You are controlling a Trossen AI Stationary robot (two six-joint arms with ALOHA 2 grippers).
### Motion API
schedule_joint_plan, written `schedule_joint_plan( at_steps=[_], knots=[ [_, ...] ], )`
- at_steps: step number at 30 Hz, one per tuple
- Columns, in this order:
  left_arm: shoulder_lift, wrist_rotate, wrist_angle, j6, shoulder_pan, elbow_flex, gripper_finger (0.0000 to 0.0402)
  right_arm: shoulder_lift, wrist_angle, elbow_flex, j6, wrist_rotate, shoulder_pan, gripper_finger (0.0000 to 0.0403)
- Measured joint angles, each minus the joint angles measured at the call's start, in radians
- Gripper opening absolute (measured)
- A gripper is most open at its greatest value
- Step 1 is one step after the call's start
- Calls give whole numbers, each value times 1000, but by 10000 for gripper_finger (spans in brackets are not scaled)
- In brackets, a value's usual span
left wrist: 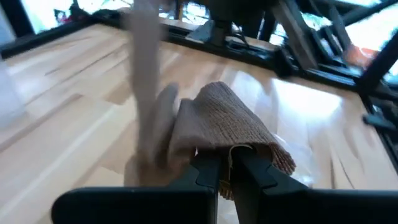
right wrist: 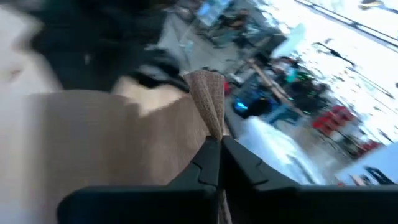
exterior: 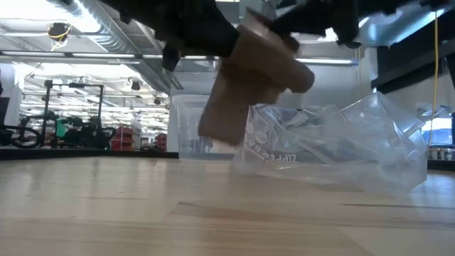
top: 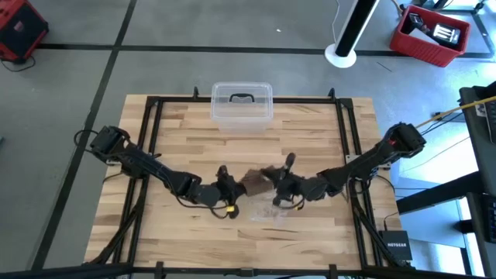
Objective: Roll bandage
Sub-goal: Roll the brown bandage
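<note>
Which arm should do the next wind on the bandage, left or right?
Probably left. The left gripper pinches the already folded bulk of the bandage, held above the table, so it can turn the roll. The right gripper clamps a thin edge and suits holding tension.

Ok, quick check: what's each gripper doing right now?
Left gripper: closed on the bandage, held above the table.
Right gripper: closed on the bandage's other end.

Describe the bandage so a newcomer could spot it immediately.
On the wooden table, look near the front centre where both arms meet. The bandage hangs there, pinched by the left gripper and right gripper: dull brown fabric, unlike the clear plastic bag below.
</note>
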Motion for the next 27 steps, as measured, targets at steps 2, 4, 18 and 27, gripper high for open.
schedule_joint_plan(
  at_steps=[2, 4, 18, 27],
  knots=[
    [0, -1, -5, 29, -9, 0, 14, -59, -39, 0, -3, 21, -1, 6],
    [0, -3, -8, 61, -20, 0, 14, -118, -79, 0, -4, 58, -17, 10],
    [-5, 25, 18, 214, -105, 0, 14, -203, -465, -1, 289, -191, -273, 49],
    [-97, 23, 14, 404, -108, 80, 14, -237, -556, 16, 393, -387, -300, 195]
  ],
)
